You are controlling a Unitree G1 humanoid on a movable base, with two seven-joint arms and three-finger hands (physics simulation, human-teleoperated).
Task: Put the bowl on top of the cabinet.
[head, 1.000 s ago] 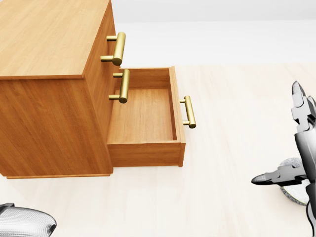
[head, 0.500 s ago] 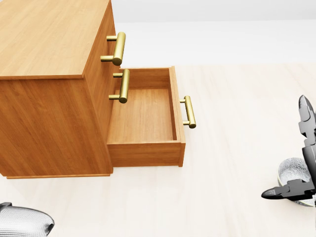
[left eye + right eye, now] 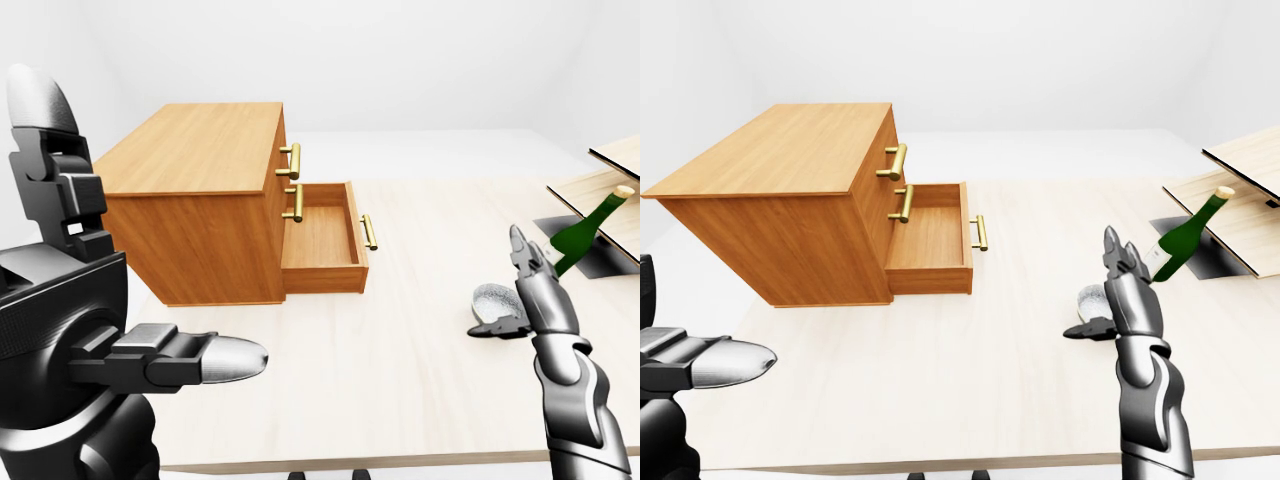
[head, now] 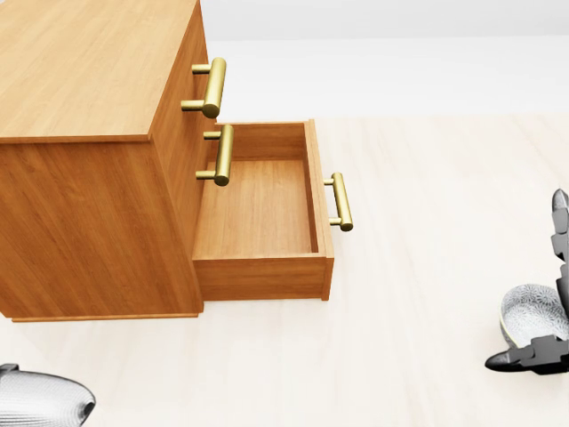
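The small silvery bowl point(image 3: 490, 297) rests on the pale tabletop, far right of the wooden cabinet point(image 3: 200, 150). My right hand point(image 3: 494, 282) stands open beside it. Its fingers point(image 3: 520, 255) point up along the bowl's right side and its thumb point(image 4: 524, 358) lies across the near rim, not closed round it. My left hand point(image 3: 100, 300) is open and held up at the left of the left-eye view, well short of the cabinet, with nothing in it. The cabinet's flat top is bare.
The cabinet's bottom drawer point(image 3: 322, 236) is pulled out and holds nothing; brass handles point(image 4: 213, 87) stick out from its face. A green bottle point(image 3: 1185, 240) leans out of a dark opening at the right, under tilted wooden panels point(image 3: 1250, 160). The table edge point(image 3: 400, 462) runs close below.
In the head view my right hand has slid right and down toward the picture's edge, uncovering more of the bowl. The bowl, cabinet and camera have not moved.
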